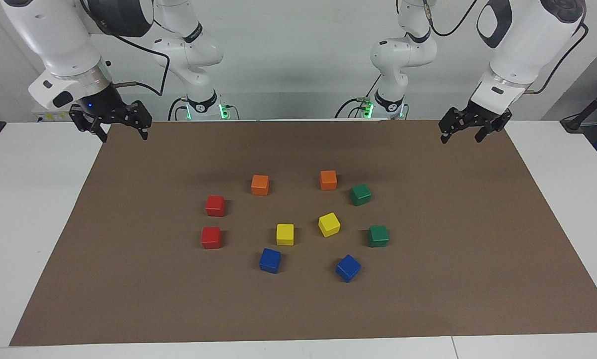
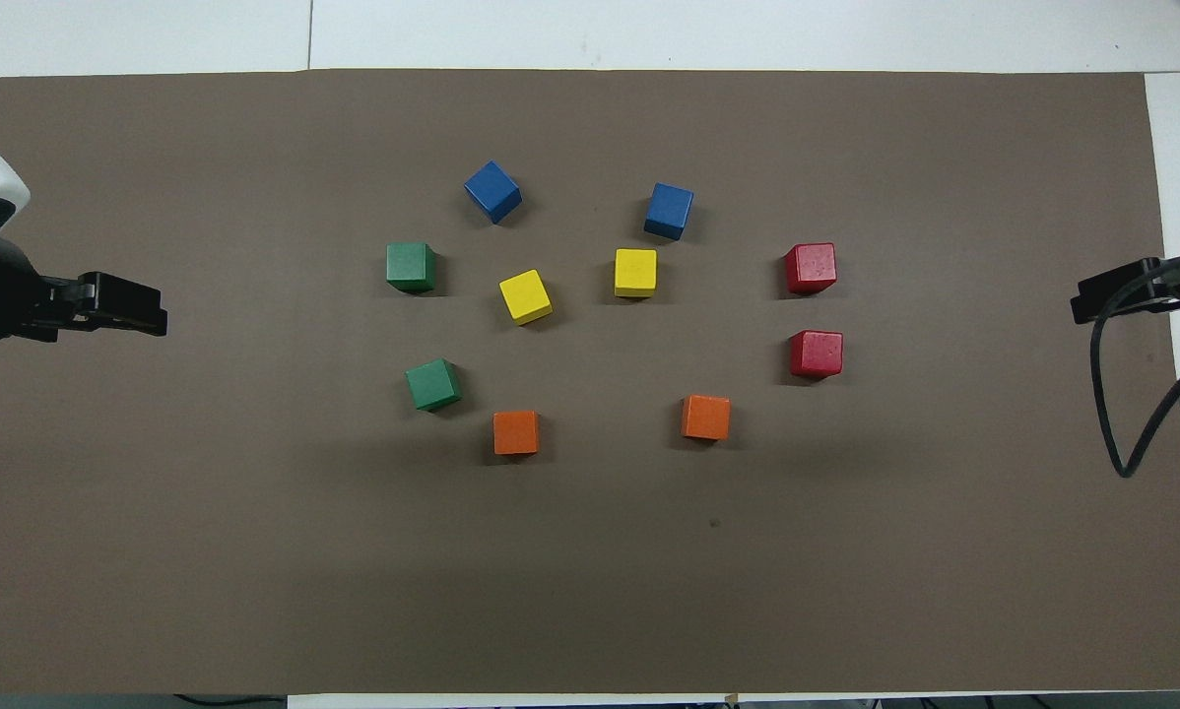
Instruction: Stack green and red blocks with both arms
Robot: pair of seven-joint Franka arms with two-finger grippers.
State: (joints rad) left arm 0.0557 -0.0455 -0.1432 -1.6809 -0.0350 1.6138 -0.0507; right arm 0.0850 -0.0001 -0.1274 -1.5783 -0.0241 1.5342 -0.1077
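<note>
In the facing view the right gripper [image 1: 121, 130] hangs at the upper left of the frame, over the mat's corner by the right arm's base, and the left gripper [image 1: 461, 131] hangs at the upper right, over the matching corner by the left arm's base; both have their jaws spread apart and hold nothing, and both arms wait. The two red blocks sit in the left-centre of that frame, well apart from the right gripper: one red block [image 1: 215, 205] lies nearer to the robots and the other red block [image 1: 211, 237] lies just below it in the frame, close but not touching. The two green blocks sit in the right-centre, well apart from the left gripper: one green block [image 1: 361, 194], turned slightly askew, lies higher in the frame, and the other green block [image 1: 378, 236] lies lower. All four rest flat on the brown mat [image 1: 129, 299], none stacked. Between the red pair and the green pair lie six other cubes: two orange cubes [image 1: 260, 185] and [image 1: 328, 180] toward the top of the cluster, two yellow cubes [image 1: 285, 234] and [image 1: 329, 224] in the middle, and two blue cubes [image 1: 270, 260] and [image 1: 348, 268] at the bottom. The second orange cube sits just beside the askew green block. The mat covers a white table [image 1: 29, 224]. No writing or label can be read on any block or arm.
</note>
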